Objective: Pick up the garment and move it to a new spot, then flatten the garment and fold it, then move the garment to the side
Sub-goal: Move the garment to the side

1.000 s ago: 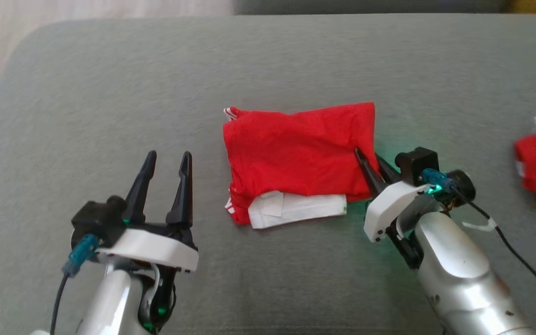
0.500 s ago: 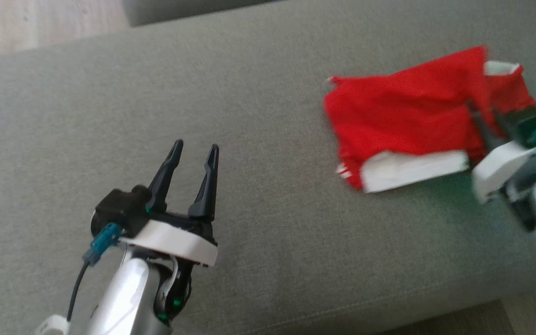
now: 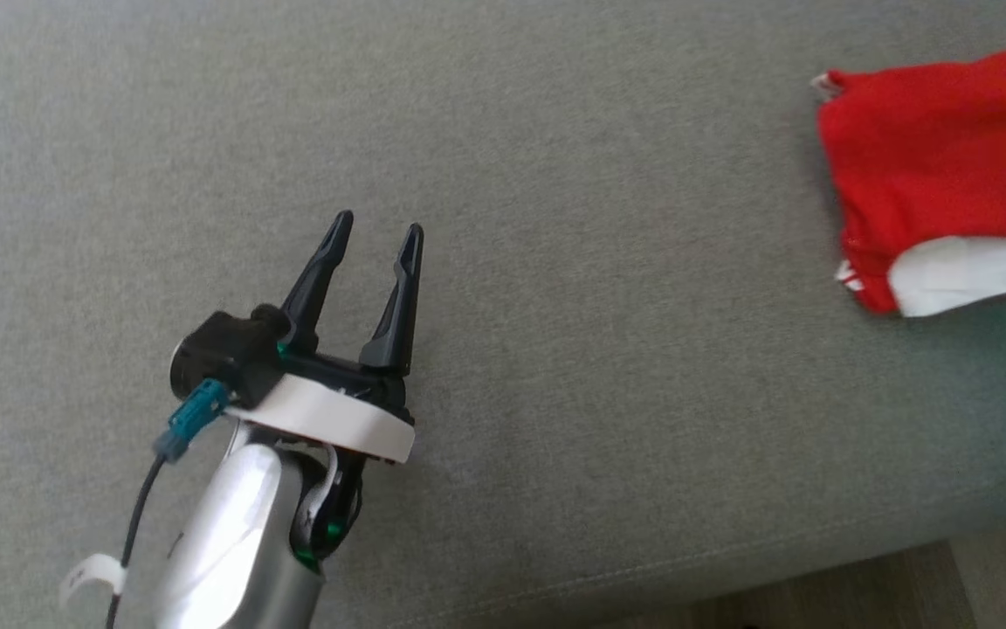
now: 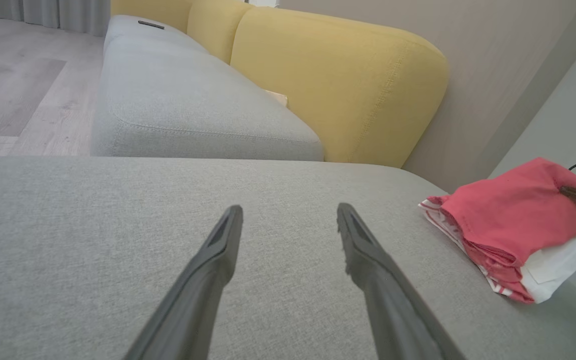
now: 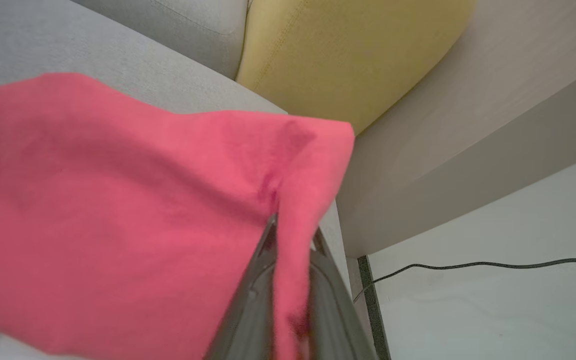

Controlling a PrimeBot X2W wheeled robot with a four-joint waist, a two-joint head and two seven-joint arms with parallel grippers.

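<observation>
- Head view: the whole picture has shifted within the last second, so the camera has turned. Even so, the folded red cloth garment with a white panel (image 3: pixel 931 148) now lies much farther from the left claw (image 3: pixel 379 225) than before. I judge that the last step, moving it to the side, is under way. The left claw is spread, holds nothing and hangs over the grey fabric cushion (image 3: pixel 555 218).
- Left wrist view: the garment is held up at the right by the right claw, still a neat bundle, so the fold has survived. A yellow padded backrest (image 4: pixel 343 85) stands behind.
- Right wrist view: the right claw (image 5: pixel 293 235) is pressed together and pinches a red fold. The cushion edge is just beside it. Below lies a thin black cable (image 5: pixel 468 265), so going further risks dropping the garment.
</observation>
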